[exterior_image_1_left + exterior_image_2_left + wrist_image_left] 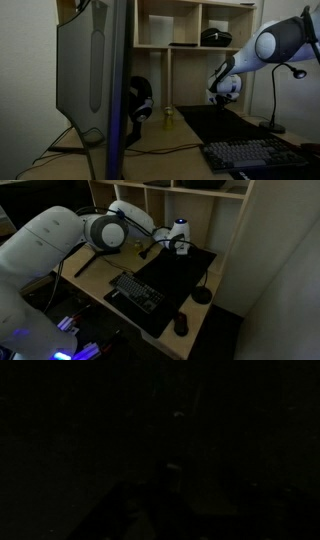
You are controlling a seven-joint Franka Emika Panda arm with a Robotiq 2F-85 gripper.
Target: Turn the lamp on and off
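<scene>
Hovering over desk (172,142), claw (223,95) well apart frm lamp (273,105)

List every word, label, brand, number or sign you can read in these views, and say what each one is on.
Readable text: none in any view.
Key legends on the keyboard: too small and dim to read.
Label on the small yellowish container beside the headphones: blurred, unreadable.
Wrist view: too dark to show any writing.
</scene>
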